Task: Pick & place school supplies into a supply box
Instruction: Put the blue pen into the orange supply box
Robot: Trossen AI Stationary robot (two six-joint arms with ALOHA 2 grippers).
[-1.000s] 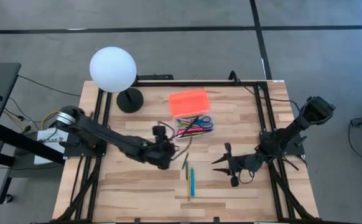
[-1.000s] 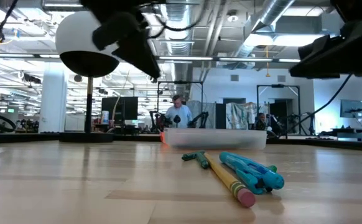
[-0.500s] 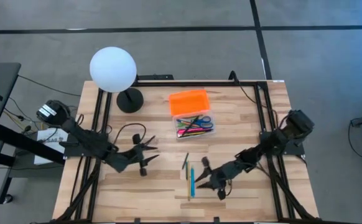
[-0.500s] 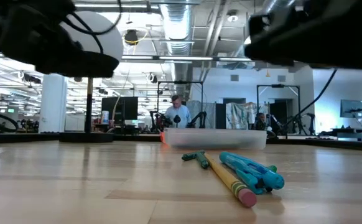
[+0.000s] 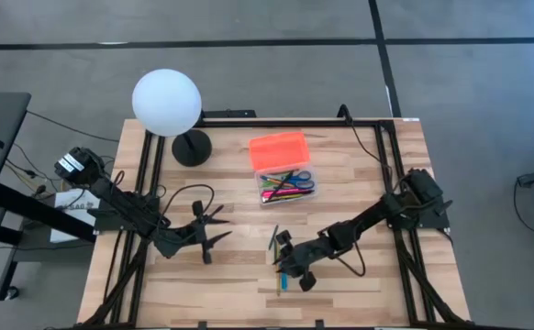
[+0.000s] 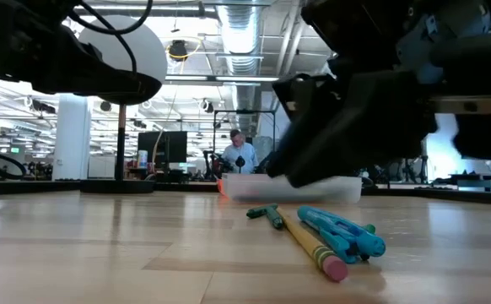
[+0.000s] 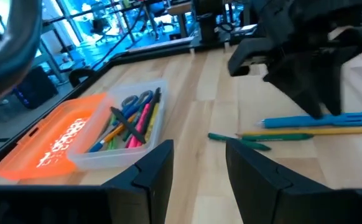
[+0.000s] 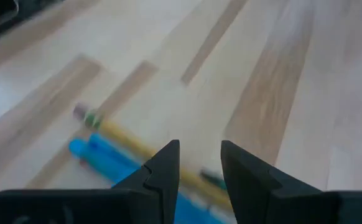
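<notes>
A clear supply box (image 5: 285,185) near the bench's (image 5: 212,284) far middle holds pink, yellow and green pens and blue-handled scissors (image 7: 133,103); its orange lid (image 5: 278,149) lies open beside it, white lettering unreadable. In front, a blue pen (image 5: 283,266), yellow pencil (image 6: 306,242) and green pen (image 5: 272,240) lie loose. The right end effector (image 5: 290,266) hovers over them, fingers narrowly parted, empty. The left end effector (image 5: 207,232) is open, empty.

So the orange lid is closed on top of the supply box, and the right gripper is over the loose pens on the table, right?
Not quite. In the high view the orange lid lies beside the supply box, which stands open with supplies inside. The rest holds: the right gripper is over the loose pens on the table.
</notes>
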